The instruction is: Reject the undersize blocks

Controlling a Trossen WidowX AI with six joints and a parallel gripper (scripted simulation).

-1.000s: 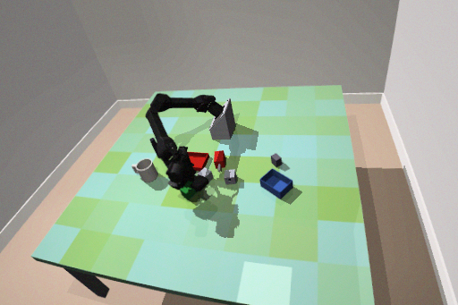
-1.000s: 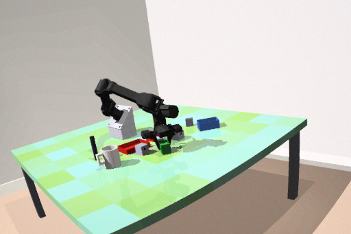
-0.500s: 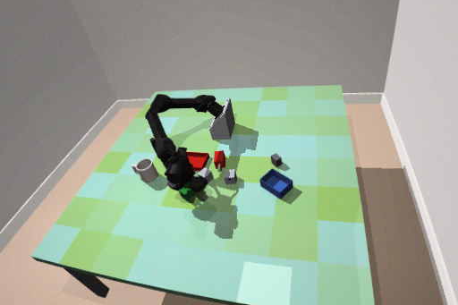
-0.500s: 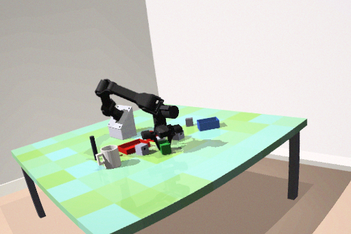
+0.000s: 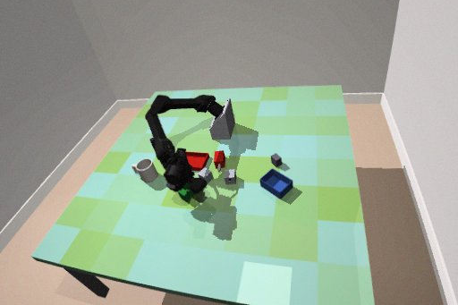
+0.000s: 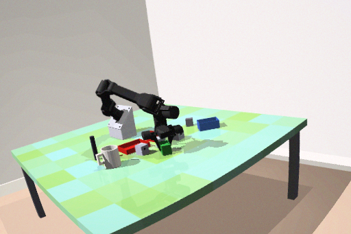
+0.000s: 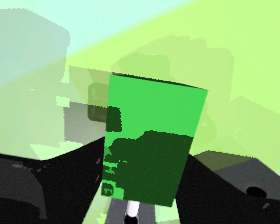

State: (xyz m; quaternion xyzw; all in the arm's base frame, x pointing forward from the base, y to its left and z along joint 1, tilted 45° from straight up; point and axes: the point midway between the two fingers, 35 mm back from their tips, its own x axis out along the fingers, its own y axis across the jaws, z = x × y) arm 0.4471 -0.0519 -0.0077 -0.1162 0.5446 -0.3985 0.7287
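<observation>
My gripper (image 5: 190, 187) (image 6: 164, 144) (image 7: 143, 141) is shut on the green GO gauge (image 5: 185, 194) (image 6: 166, 149) (image 7: 153, 112), low over the table. Its pale pin points at the hole of a steel block (image 5: 205, 173) (image 7: 145, 215); whether the tip is inside is unclear. Another holed block (image 6: 140, 149) (image 7: 253, 171) stands on the other side of the fingers, hidden by the arm in the top view. A third block (image 5: 230, 177) (image 6: 179, 136) stands farther right. The red reject tray (image 5: 197, 161) (image 6: 127, 148) lies behind the blocks, partly hidden; no block shows in its visible part.
A red-handled gauge (image 5: 219, 158) lies right of the red tray. A blue tray (image 5: 276, 183) (image 6: 208, 124) and a small dark grey cube (image 5: 276, 160) (image 6: 189, 121) are farther right. A mug (image 5: 146, 171) (image 6: 110, 157) and an upright black stick (image 6: 93, 147) are at the left.
</observation>
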